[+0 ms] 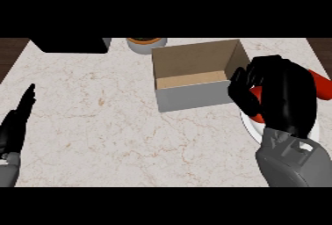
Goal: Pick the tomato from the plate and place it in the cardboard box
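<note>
Head view looks steeply down on a pale marbled surface [117, 118]. At the right, the right robot hand [282, 94] is over a white plate [254, 128], its fingers curled round a red tomato [257, 93], of which only a small patch shows between the fingers and the palm. A longer red thing [321, 83] sticks out from behind the hand toward the right edge; what it is cannot be told. Just left of the hand stands an open cardboard box [194, 79], grey outside and brown inside, with the curled fingers close to its right wall. Behind the box sits a round bowl [146, 44] with an orange rim, and a black block [71, 45] lies at the far left corner. The left robot hand [18, 116] rests at the left edge, fingers straight and pointing up, holding nothing.
</note>
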Robot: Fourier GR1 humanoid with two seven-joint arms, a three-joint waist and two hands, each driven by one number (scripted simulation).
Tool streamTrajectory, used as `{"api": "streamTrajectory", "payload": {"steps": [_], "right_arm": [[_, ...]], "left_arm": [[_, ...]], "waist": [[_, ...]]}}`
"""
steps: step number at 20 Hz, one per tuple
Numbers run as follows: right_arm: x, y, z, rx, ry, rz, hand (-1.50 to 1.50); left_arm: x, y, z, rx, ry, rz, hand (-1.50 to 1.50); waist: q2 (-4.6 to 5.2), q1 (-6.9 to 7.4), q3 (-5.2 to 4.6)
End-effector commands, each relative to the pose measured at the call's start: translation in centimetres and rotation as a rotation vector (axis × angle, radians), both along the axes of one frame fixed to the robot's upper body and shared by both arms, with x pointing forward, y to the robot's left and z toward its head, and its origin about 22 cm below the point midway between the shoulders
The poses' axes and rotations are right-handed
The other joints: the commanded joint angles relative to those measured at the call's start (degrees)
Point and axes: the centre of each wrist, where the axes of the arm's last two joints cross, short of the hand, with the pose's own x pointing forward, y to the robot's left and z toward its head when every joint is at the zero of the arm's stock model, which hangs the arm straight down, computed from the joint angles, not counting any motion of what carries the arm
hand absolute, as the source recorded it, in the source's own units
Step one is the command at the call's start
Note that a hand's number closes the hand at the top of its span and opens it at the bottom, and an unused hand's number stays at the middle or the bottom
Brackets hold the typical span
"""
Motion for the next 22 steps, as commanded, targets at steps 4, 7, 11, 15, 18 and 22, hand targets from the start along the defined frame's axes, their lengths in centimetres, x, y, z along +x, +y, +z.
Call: {"api": "streamTrajectory", "payload": {"steps": [4, 7, 11, 15, 18, 22], "right_arm": [[6.6, 3.6, 2.6, 0.159, 0.014, -0.001, 1.50], [9.4, 3.7, 1.2, 0.167, 0.037, -0.010, 1.50], [13.0, 2.0, -0.4, 0.216, 0.064, -0.010, 1.50], [15.4, 1.9, -2.4, 0.199, 0.087, -0.028, 1.50], [16.6, 3.8, -3.8, 0.140, 0.151, -0.067, 1.50], [18.1, 2.2, -3.2, 0.290, 0.183, -0.160, -1.50]], "left_arm": [[1.2, -1.7, -0.1, 0.016, -0.015, -0.021, 0.00], [0.5, -1.5, -0.1, -0.013, 0.003, -0.024, 0.00], [0.6, -1.1, -0.2, -0.018, 0.008, -0.017, 0.00], [-0.3, -0.2, 0.1, -0.011, 0.002, 0.002, 0.00], [0.7, -1.1, 0.7, -0.001, -0.004, -0.024, 0.00], [0.0, -0.6, 0.9, 0.006, -0.018, -0.037, 0.00]], "waist": [[0.28, 0.24, 0.10], [0.23, 0.27, 0.11], [0.36, 0.44, 0.11], [0.42, 0.77, 0.11], [0.82, 1.64, 0.10], [0.87, 2.18, 0.14]]}}
